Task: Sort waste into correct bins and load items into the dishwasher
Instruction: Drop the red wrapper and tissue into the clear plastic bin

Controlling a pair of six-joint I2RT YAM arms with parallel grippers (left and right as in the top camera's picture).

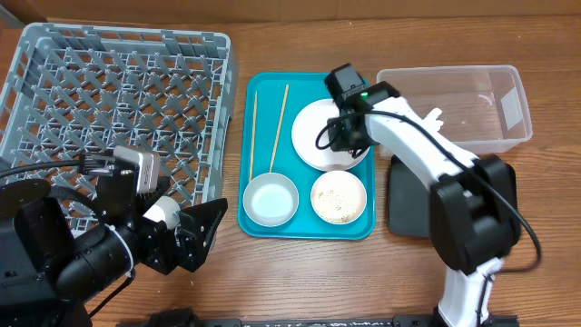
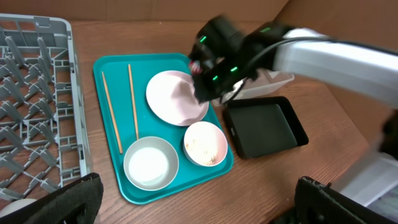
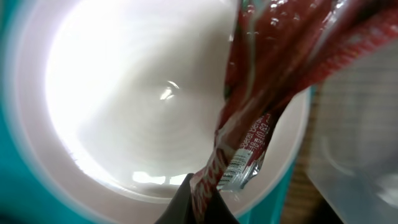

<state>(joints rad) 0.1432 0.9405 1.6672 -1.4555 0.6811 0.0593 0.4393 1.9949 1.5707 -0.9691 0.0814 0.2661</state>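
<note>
My right gripper [image 1: 343, 127] hangs over the large white plate [image 1: 313, 150] and is shut on the red snack wrapper [image 3: 273, 81], which dangles above the plate [image 3: 124, 93]. On the teal tray [image 1: 309, 227] lie two chopsticks [image 1: 278, 127], an empty white bowl [image 1: 270, 200] and a bowl with rice grains [image 1: 339, 196]. My left gripper [image 1: 195, 232] is open and empty at the near corner of the grey dish rack [image 1: 109, 91]. A small white round thing [image 1: 162, 211], maybe the cup, shows beside it. A white scrap [image 1: 434, 115] lies in the clear tub [image 1: 481, 118].
The black tray [image 1: 408, 204] sits right of the teal tray, partly under my right arm. The left wrist view shows the plate [image 2: 168, 99], both bowls [image 2: 150, 163] and the black tray [image 2: 264, 127]. The rack fills the table's left side.
</note>
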